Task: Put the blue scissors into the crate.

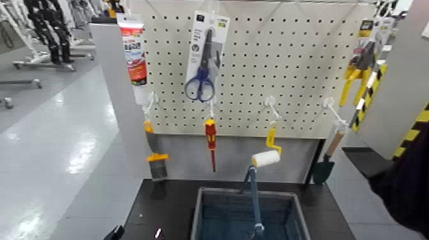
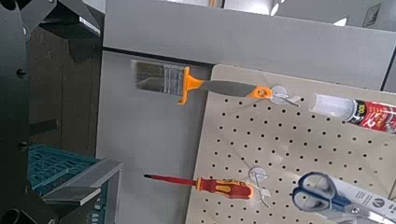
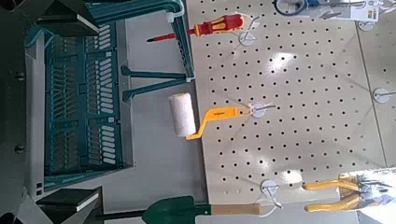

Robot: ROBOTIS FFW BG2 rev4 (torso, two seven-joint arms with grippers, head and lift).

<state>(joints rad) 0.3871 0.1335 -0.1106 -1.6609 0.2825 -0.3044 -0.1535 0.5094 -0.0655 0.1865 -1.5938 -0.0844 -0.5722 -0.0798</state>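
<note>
The blue scissors [image 1: 203, 59] hang on their white card high on the pegboard [image 1: 287, 76], left of its middle. They also show in the left wrist view as blue scissors [image 2: 322, 193], and a sliver of the blue handle [image 3: 297, 6] shows in the right wrist view. The grey-blue crate [image 1: 203, 210] stands on the dark table below the board, and its handle sticks up from it. My left gripper [image 2: 103, 98] is open, low and well short of the board, with nothing between its fingers. My right gripper [image 3: 93, 103] is open.
On the board's hooks hang a white tube [image 1: 133, 54], a paintbrush [image 1: 156, 163], a red-and-yellow screwdriver [image 1: 210, 137], a paint roller [image 1: 265, 157], a trowel [image 1: 324, 167] and yellow-handled pliers [image 1: 361, 70]. A yellow-and-black striped post [image 1: 408, 137] stands at the right.
</note>
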